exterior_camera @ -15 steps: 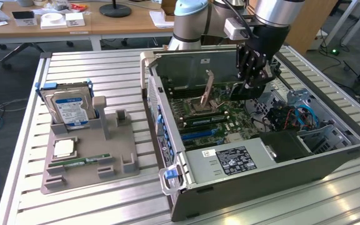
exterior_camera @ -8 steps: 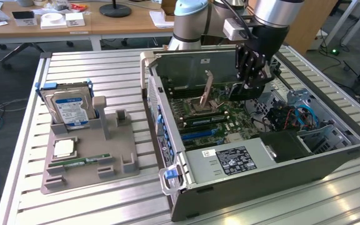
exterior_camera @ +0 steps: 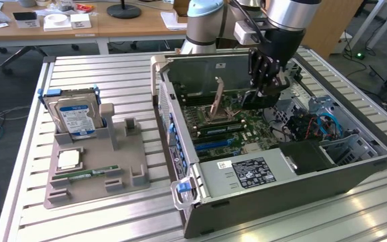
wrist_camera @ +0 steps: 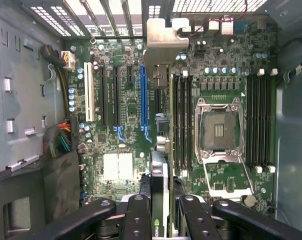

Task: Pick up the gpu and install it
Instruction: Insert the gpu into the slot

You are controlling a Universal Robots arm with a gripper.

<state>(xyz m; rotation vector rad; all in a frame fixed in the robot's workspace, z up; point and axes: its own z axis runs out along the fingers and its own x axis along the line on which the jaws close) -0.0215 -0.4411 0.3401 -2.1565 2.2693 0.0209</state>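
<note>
- Gripper (exterior_camera: 269, 86): lowered into the open computer case (exterior_camera: 267, 201), above the motherboard (wrist_camera: 118, 100).
- Fingers (wrist_camera: 137, 212): clenched on the gpu (wrist_camera: 159, 175), pressing against both faces of the card.
- Gpu: held on edge, with its silver bracket (wrist_camera: 161, 42) toward the slotted rear wall of the case. The card runs just beside the long blue slot (wrist_camera: 143, 95), between that slot and the memory sticks (wrist_camera: 181, 120). Whether its lower edge touches the board cannot be told from this angle.
- Processor socket (wrist_camera: 218, 131): contacts exposed, on the far side of the memory sticks from the card.
- Table (exterior_camera: 99, 70): slatted metal, with the case standing toward its edge on the exterior view's right.
- Grey tray (exterior_camera: 129, 151): near the table's opposite edge, carrying a hard drive (exterior_camera: 76, 118) upright at its far end.
</note>
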